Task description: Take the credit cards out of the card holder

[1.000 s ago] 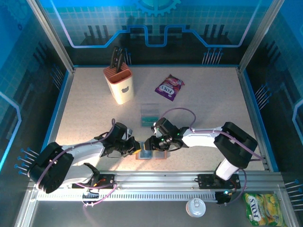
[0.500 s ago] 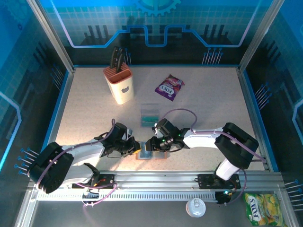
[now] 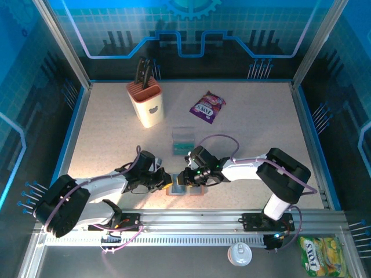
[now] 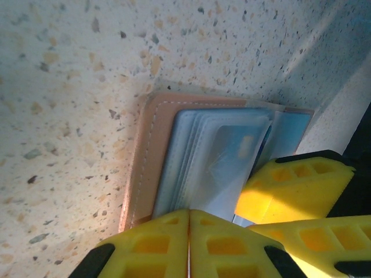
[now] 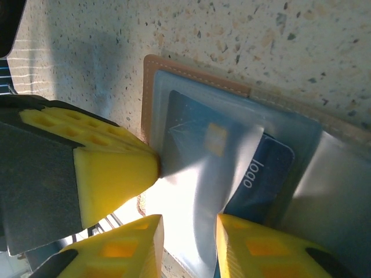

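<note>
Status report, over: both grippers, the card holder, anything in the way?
Left gripper shut, tip on card holder edge. Right gripper open, jaws astride a clear sleeve. Blue card not yet out. No obstacle seen.

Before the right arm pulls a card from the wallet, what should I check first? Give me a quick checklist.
1. Card holder lies open on the table: ok.
2. Left gripper shut, at the holder's edge: ok.
3. Right gripper jaws apart, astride a clear sleeve: ok.
4. Blue card visible inside the sleeves: ok.
5. Right fingers catching the card, not just the sleeve: cannot tell.
</note>
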### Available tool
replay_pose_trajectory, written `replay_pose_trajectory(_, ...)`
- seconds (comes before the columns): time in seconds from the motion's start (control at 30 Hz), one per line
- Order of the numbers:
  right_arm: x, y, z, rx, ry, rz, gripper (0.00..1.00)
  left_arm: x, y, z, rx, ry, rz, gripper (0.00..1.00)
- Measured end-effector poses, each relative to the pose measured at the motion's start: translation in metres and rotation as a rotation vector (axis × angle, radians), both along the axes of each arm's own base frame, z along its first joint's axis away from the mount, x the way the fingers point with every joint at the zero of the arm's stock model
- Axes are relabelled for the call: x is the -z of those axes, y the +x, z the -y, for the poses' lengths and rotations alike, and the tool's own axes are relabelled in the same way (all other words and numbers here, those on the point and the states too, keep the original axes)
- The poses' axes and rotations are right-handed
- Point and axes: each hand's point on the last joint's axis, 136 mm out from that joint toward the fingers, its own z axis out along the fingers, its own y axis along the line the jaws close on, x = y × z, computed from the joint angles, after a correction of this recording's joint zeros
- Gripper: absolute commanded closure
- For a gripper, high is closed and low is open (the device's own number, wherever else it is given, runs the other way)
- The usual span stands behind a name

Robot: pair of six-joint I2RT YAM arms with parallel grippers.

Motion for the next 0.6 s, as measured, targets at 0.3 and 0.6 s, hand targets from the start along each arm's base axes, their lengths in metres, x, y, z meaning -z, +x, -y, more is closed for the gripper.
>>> replay_pose_trajectory(0.3,-0.0004,-0.0002,-0.0027,0.005,0.009,-0.007,0.62,0.0003,-0.0004,-0.0004,0.0,-0.003,0.006,0.91)
replay_pose_trajectory(0.6,-0.001,0.0,0.0048,0.003,-0.059,0.015,0.61,0.0001,-0.0005,-0.0005,-0.001,-0.004,0.008,0.9)
